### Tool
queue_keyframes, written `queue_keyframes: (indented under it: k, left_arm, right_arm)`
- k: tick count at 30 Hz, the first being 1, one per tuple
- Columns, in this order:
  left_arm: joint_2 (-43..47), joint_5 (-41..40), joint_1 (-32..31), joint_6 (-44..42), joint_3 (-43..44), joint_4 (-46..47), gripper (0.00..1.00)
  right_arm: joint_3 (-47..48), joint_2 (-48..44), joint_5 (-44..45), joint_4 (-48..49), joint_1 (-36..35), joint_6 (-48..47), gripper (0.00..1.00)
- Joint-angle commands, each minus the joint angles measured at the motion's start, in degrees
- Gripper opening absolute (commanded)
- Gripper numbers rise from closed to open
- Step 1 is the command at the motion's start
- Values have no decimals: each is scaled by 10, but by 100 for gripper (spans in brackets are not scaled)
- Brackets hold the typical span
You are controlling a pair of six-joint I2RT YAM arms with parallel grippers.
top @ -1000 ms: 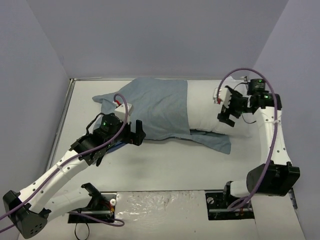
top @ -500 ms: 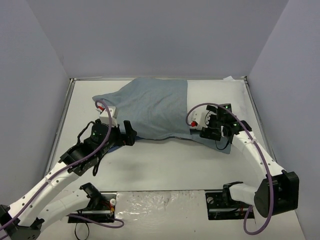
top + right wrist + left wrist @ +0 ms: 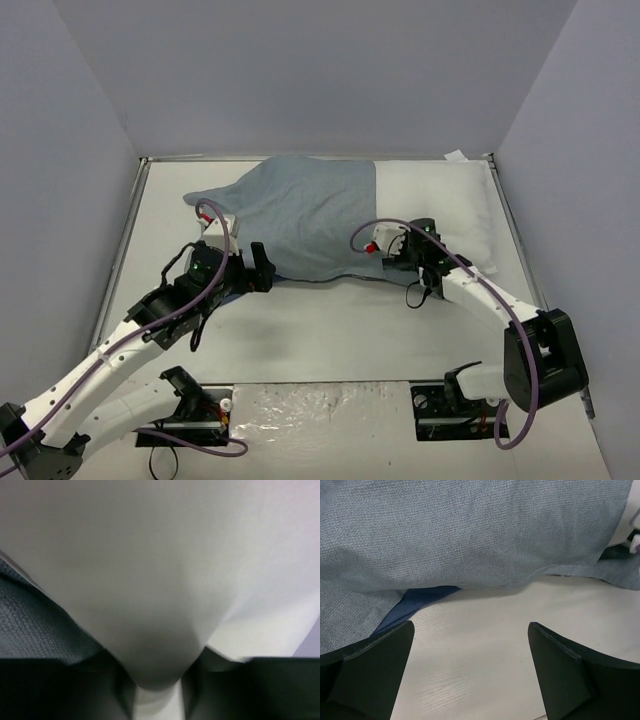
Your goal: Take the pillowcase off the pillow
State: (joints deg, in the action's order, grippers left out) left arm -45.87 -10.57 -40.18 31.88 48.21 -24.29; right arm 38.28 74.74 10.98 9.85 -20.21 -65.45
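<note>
from above, the soft grey-blue cloth pillowcase (image 3: 305, 210) lies across the far half of the pale white table (image 3: 340, 320), lighter reverse side up, with a loose point of cloth trailing out to the left. it covers the left part of the plump white rectangular pillow (image 3: 440, 200); the right part of that cushion lies bare, reaching the table's right edge. the left gripper (image 3: 258, 268) hovers high at the near left edge of the cloth, just beside it. the right gripper (image 3: 395, 250) is at the near edge of the cushion, right where the cloth ends and the white begins.

in the left wrist view, the left gripper (image 3: 470, 630) stands wide, its two dark fingers (image 3: 370, 670) well apart with only bare table (image 3: 485, 645) between them. the pillowcase (image 3: 470, 530) fills the upper half just ahead of the fingertips, its hem resting on the table. a strip of its darker blue face (image 3: 415, 602) peeks out from under the pale reverse near the left finger. a sliver of the pillow (image 3: 622, 532) shows at the upper right.

in the right wrist view, the pillow (image 3: 160, 555) fills nearly the whole picture, and a fold of its white fabric tapers down into the slim gap of the right gripper (image 3: 157, 690). the dark fingers (image 3: 75, 690) are drawn in narrow and pinch that fold. the grey weave of the pillowcase (image 3: 35, 625) shows at the left, tucked against the cushion.
</note>
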Motion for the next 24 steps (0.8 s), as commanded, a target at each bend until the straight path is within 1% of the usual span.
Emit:
queue_keyframes:
  k: [1, 2, 3, 4, 5, 6, 7, 8, 10, 11, 12, 14, 15, 18, 19, 22, 23, 24]
  left_arm:
    - [-20, 5, -7, -17, 12, 28, 98]
    - [-27, 9, -9, -31, 13, 33, 98]
    - [-31, 14, -9, -39, 14, 39, 98]
    - [-33, 32, -10, -49, 12, 51, 98]
    - [-40, 39, -13, -65, 11, 57, 98]
    - [-43, 45, -15, -73, 11, 59, 98]
    - [-48, 53, -17, -83, 11, 65, 98]
    - [-52, 65, -23, -104, 12, 68, 97]
    - [-58, 68, -31, -126, 17, 71, 97]
    - [-61, 70, -37, -156, 21, 72, 97]
    - [-63, 68, -45, -169, 23, 75, 97]
    - [-68, 55, -53, -214, 36, 74, 97]
    - [-73, 47, -59, -228, 47, 71, 97]
    - [-84, 6, -60, -286, 66, 58, 97]
    - [-84, -32, -60, -312, 77, 56, 96]
    - [-92, -87, -59, -360, 87, 56, 94]
    - [-92, -122, -58, -367, 87, 66, 94]
    - [-96, -131, -53, -374, 87, 72, 94]
  right_arm:
    - [56, 17, -43, -31, 15, 65, 14]
    - [91, 20, -91, -56, 23, 76, 5]
    - [114, 21, -129, -127, 43, 79, 0]
    - [139, 23, -166, -166, 55, 78, 0]
    - [187, 26, -236, -197, 67, 74, 0]
    - [209, 27, -265, -252, 79, 76, 0]
    - [231, 26, -296, -278, 100, 78, 0]
    - [277, 26, -349, -318, 109, 93, 0]
    - [329, 29, -404, -363, 133, 103, 0]
    - [354, 30, -450, -394, 139, 112, 0]
    - [401, 33, -470, -406, 144, 136, 0]
    - [445, 42, -516, -432, 154, 160, 0]
    - [483, 51, -530, -437, 155, 184, 0]
    - [543, 66, -582, -445, 162, 240, 0]
    - [554, 69, -592, -444, 165, 252, 0]
    - [584, 78, -619, -444, 170, 283, 0]
    - [588, 80, -621, -443, 176, 287, 0]
    - [592, 87, -628, -443, 182, 290, 0]
